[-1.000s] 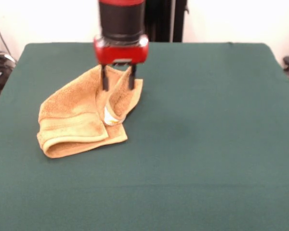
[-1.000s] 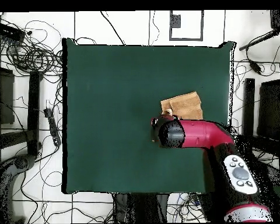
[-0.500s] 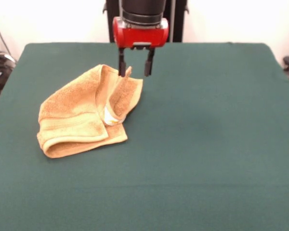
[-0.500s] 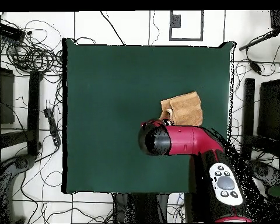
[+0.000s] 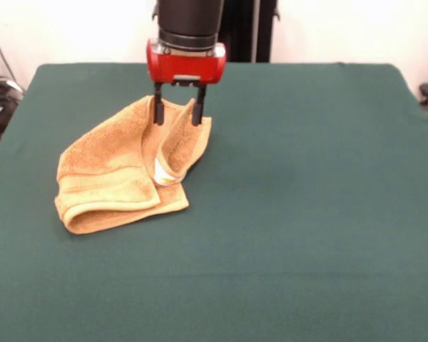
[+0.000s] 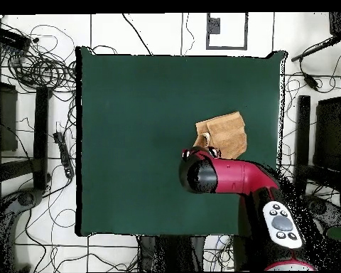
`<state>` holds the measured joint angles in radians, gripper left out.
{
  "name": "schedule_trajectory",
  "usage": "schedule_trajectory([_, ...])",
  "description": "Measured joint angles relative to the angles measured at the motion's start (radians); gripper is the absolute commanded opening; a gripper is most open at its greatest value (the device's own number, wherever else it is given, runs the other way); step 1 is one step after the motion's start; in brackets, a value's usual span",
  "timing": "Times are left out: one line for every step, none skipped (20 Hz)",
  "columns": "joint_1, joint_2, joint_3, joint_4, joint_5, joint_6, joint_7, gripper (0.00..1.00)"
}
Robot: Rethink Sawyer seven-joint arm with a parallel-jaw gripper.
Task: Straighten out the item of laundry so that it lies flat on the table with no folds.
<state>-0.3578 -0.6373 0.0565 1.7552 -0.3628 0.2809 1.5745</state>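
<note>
The jaws (image 5: 177, 112) stand spread, pinching nothing, their tips astride a raised ridge at the far corner of the towel (image 5: 121, 171). The towel lies crumpled and folded over itself below and to the left of the jaws, on the green surface (image 5: 307, 214). A white label loop (image 5: 164, 174) shows just beneath the jaws. Cables (image 6: 31, 64) lie on the floor beyond the surface's edges.

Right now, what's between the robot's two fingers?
In the front view, a raised fold of the towel stands between the open gripper's fingers.

No legible text or markings.
</note>
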Motion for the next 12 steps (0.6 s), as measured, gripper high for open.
schedule_trajectory([-0.002,0.003,-0.001,0.0,0.0,-0.002,0.0,1.0])
schedule_trajectory([-0.003,0.005,-0.002,0.0,0.0,-0.002,0.0,1.0])
schedule_trajectory([-0.003,0.009,-0.006,0.001,0.0,-0.003,0.0,1.0])
schedule_trajectory([-0.003,0.009,-0.007,0.002,0.0,-0.003,0.0,1.0])
schedule_trajectory([-0.003,0.01,-0.007,0.002,0.0,-0.003,0.0,1.0])
schedule_trajectory([-0.003,0.01,-0.009,0.002,0.0,-0.003,0.0,1.0])
schedule_trajectory([-0.003,0.011,-0.01,0.003,0.0,-0.003,0.0,1.0])
schedule_trajectory([-0.003,0.011,-0.011,0.003,0.0,-0.003,0.0,1.0])
schedule_trajectory([-0.002,0.011,-0.012,0.003,0.0,-0.003,0.0,1.0])
schedule_trajectory([-0.002,0.013,-0.015,0.003,0.001,-0.003,0.0,1.0])
schedule_trajectory([-0.001,0.015,-0.017,0.003,0.002,-0.003,0.0,1.0])
schedule_trajectory([-0.001,0.016,-0.018,0.002,0.002,-0.003,0.0,1.0])
